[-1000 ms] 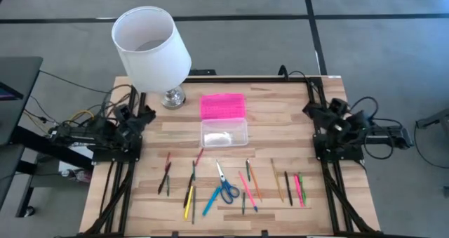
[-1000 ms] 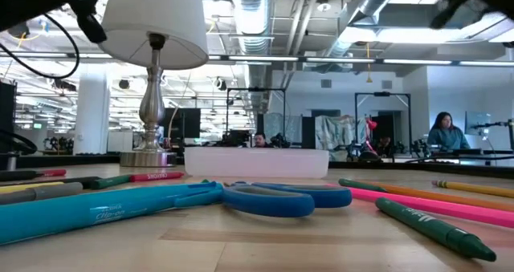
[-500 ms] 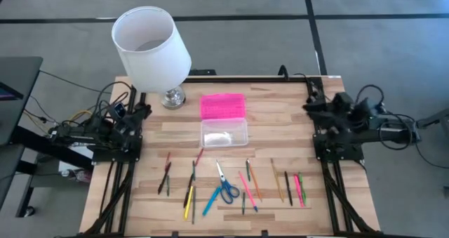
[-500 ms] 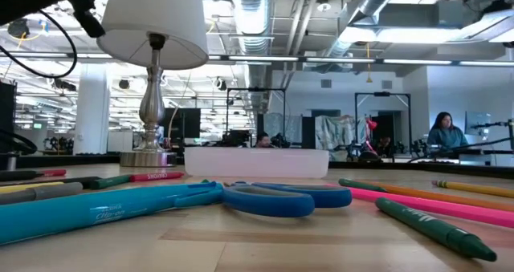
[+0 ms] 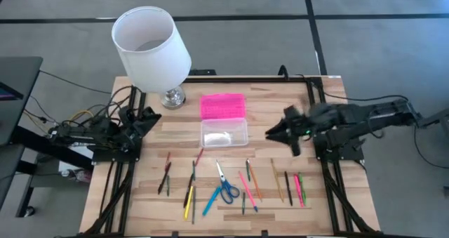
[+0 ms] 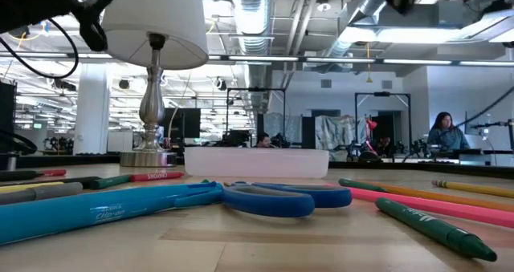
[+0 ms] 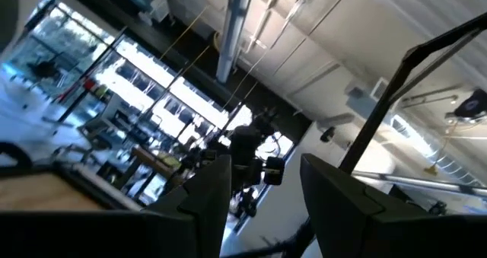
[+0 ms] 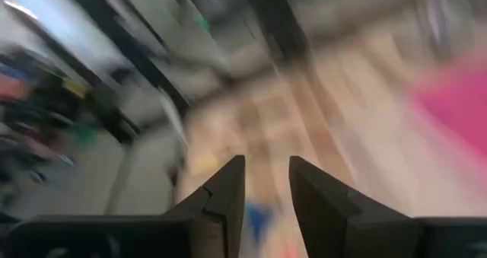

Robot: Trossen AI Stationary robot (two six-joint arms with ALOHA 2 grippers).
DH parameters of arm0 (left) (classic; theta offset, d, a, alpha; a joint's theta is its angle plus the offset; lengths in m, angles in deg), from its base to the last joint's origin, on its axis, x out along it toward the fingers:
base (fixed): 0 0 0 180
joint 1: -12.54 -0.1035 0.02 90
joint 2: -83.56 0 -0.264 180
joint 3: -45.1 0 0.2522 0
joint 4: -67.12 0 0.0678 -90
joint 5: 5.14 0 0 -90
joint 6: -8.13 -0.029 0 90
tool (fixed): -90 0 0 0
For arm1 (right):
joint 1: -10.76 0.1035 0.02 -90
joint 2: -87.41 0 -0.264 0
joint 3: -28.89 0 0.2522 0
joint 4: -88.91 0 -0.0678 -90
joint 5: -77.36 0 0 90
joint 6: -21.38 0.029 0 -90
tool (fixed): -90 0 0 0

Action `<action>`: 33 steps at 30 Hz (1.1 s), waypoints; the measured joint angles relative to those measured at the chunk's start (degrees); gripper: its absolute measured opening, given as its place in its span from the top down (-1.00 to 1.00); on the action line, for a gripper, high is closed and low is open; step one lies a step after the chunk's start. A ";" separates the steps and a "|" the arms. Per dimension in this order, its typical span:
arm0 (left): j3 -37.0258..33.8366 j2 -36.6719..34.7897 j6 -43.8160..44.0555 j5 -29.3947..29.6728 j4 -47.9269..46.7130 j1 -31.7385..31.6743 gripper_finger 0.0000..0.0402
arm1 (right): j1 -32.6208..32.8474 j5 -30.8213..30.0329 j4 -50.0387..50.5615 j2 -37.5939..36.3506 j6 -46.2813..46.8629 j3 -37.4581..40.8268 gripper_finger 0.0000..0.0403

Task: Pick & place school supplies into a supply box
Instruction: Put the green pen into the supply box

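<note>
Bench and supplies, near edge to far wall

I see the school supplies (image 5: pixel 228 183) scattered along the wooden bench's (image 5: pixel 280 111) near half, mostly pointing near-to-far; behind them the supply box (image 5: pixel 224 133) lies open, long axis across the bench, pink lid (image 5: pixel 223 106) just beyond, lamp (image 5: pixel 151 45) at the far left. My right pincer (image 5: pixel 270 134) hangs beside the box, slightly parted, empty. My left pincer (image 5: pixel 156 117) waits, parted, empty. Beyond: an open-ceilinged office.

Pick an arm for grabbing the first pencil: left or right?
Right, probably. Its end effector is out over the table beside the clear box, near the pencils. The left end effector sits back at the table's left edge, aimed at the ceiling.
</note>
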 joint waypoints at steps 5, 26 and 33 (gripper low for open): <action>0.00 0.00 2.80 0.01 -5.66 0.00 0.24 | 4.73 -5.39 13.83 7.08 18.95 -3.17 0.55; 0.00 -0.01 3.13 2.57 -14.13 -0.02 0.24 | 34.71 1.98 34.61 23.09 86.82 -3.44 0.55; 0.00 -0.02 3.13 6.42 -15.12 -0.04 0.24 | 37.99 2.74 34.77 27.67 90.75 -3.44 0.55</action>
